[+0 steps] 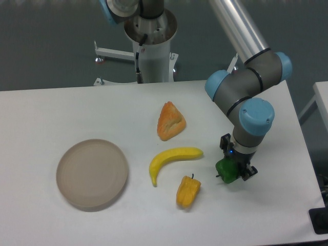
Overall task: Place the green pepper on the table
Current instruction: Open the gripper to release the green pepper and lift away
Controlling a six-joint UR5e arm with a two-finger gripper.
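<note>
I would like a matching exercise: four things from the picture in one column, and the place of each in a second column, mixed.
Things:
1. green pepper
2. banana
3. plate
4. yellow pepper

Places:
A. on the table's left part
B. held in the gripper
C. just in front of the banana
D. between the orange wedge and the yellow pepper

Pairs: 1-B, 2-D, 3-A, 4-C

light: even, bright overhead | shadows: soft, faint under objects | glare: none | focus: slightly soft
</note>
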